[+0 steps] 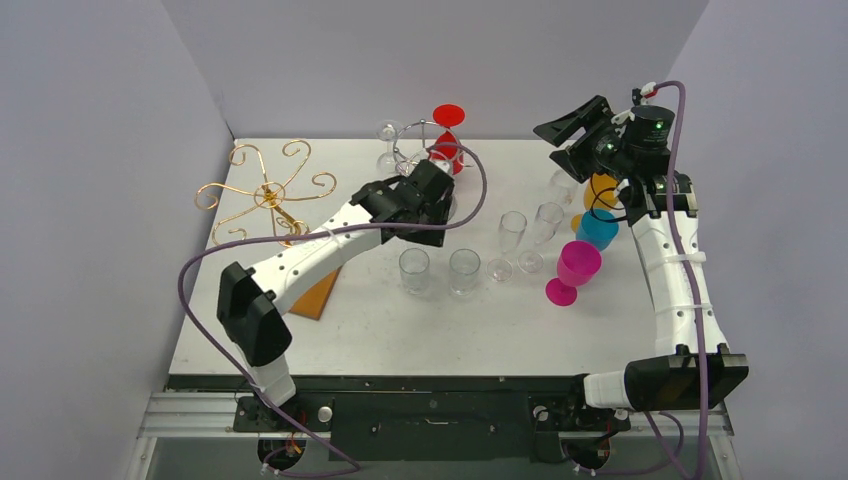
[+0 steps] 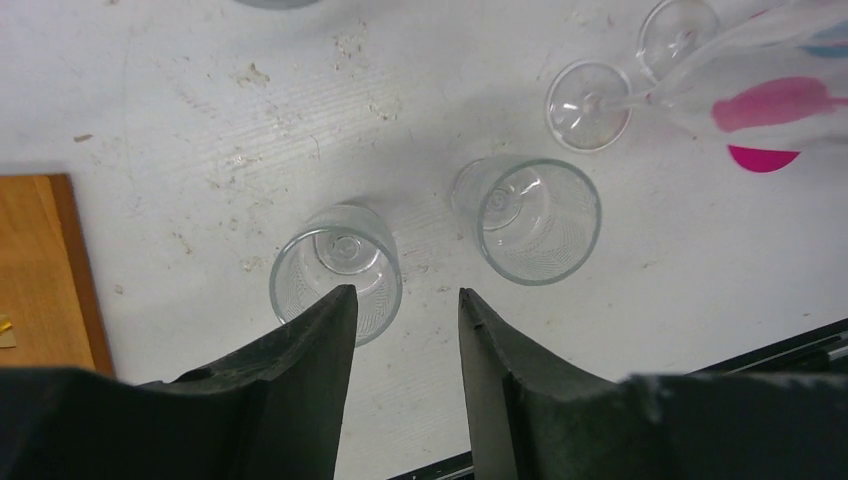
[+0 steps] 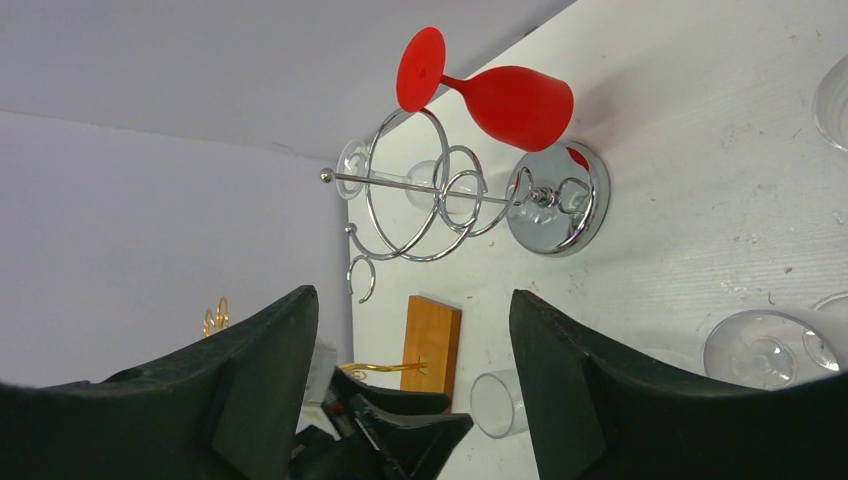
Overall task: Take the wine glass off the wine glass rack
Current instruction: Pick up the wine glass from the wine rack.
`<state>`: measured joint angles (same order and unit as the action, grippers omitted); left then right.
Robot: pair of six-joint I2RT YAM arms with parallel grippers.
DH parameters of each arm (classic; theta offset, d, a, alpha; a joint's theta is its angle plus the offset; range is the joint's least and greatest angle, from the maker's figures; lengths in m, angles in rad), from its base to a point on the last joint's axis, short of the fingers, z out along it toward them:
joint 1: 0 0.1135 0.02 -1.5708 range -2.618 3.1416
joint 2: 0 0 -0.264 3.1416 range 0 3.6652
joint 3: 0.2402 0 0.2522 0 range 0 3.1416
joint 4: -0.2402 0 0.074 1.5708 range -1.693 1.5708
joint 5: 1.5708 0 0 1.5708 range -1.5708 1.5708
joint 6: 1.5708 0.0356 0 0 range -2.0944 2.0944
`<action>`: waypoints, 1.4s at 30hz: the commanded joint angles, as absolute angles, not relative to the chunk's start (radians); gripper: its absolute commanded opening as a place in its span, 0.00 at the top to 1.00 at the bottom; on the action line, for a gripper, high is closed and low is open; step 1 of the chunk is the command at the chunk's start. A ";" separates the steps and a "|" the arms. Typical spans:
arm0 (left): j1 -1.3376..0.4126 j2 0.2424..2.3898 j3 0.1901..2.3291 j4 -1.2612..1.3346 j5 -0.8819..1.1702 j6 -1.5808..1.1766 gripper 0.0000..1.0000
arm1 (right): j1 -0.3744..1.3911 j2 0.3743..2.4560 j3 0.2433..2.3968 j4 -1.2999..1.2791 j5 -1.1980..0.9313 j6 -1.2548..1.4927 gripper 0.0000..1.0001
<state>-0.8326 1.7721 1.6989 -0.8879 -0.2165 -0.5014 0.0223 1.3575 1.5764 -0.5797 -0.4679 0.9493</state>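
Our red wine glass (image 3: 515, 100) hangs on the chrome wire rack (image 3: 555, 225), twelve o'clock on the surface (image 1: 400, 330). We judge it light and slick; grip its stem (image 3: 458, 83). Left gripper (image 2: 405, 295) and right gripper (image 3: 412, 300) gape empty.

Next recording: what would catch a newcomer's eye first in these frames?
The red wine glass stands out, hanging foot-up on the chrome wine glass rack at the far edge of the table, with the right claw open and aimed its way. A gold scrolled rack sits at the left, and a pink wine glass stands at the right. The left claw hangs open near two clear tumblers.
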 commanded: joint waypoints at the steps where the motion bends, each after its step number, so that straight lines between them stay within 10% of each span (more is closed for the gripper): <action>1: -0.804 1.687 1.856 -0.946 -0.237 -0.474 0.61 | 0.035 1.355 1.588 -0.546 -0.468 0.933 0.34; 17: -0.451 1.965 2.620 -1.088 -0.074 -0.471 0.51 | 0.066 1.346 1.564 -0.550 -0.468 0.930 0.34; 42: -0.301 2.198 2.576 -0.848 -0.068 -0.556 0.46 | 0.142 1.398 1.557 -0.552 -0.445 0.907 0.34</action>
